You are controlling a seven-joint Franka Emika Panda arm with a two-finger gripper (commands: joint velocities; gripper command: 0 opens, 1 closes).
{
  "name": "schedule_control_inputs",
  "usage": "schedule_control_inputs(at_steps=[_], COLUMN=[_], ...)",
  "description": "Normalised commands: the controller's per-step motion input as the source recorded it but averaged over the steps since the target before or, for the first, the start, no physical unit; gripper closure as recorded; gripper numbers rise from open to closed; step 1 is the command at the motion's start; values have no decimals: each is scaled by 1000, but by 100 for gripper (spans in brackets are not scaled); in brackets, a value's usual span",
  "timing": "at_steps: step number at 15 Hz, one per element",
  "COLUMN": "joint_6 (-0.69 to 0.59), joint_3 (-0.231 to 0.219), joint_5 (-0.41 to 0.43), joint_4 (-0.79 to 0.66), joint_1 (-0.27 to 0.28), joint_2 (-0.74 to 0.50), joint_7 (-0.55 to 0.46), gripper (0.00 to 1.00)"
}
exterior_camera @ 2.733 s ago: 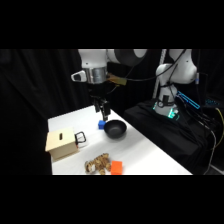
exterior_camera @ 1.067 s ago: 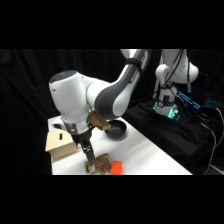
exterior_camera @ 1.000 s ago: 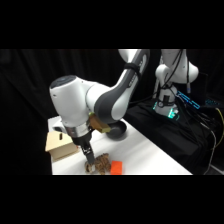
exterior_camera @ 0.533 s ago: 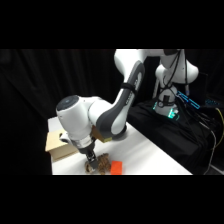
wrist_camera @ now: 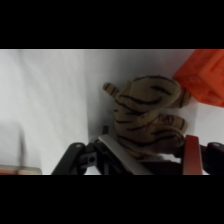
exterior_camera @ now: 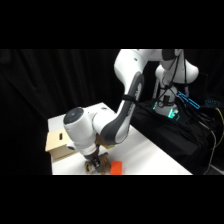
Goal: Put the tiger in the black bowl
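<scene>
Two fingers (wrist_camera: 112, 152) stand spread on either side of the tiger (wrist_camera: 145, 117), the gripper (wrist_camera: 145, 160) low over it; you can see the toy's lower body between them in the wrist view, but whether they yet touch it you cannot tell. Your risk, as I judge it: closing on soft fur alone could let the toy slip free on the lift; the orange block (wrist_camera: 202, 75) lies just beside it and could be nudged or caught. The tiger rests on the white surface (wrist_camera: 50, 100) near its front edge, in front of the tan box (exterior_camera: 56, 145); the black bowl is hidden behind the arm.
</scene>
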Motion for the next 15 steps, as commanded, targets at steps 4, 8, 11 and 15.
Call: schedule_control_inputs(at_steps=[4, 8, 11, 15], joint_6=[86, 42, -60, -185], joint_3=[-41, -41, -44, -65], joint_5=[17, 28, 29, -11], joint_4=[-34, -52, -154, -366], joint_1=[72, 47, 56, 78], joint_2=[-50, -101, -273, -596], joint_7=[84, 61, 77, 95], gripper=[69, 97, 95, 95])
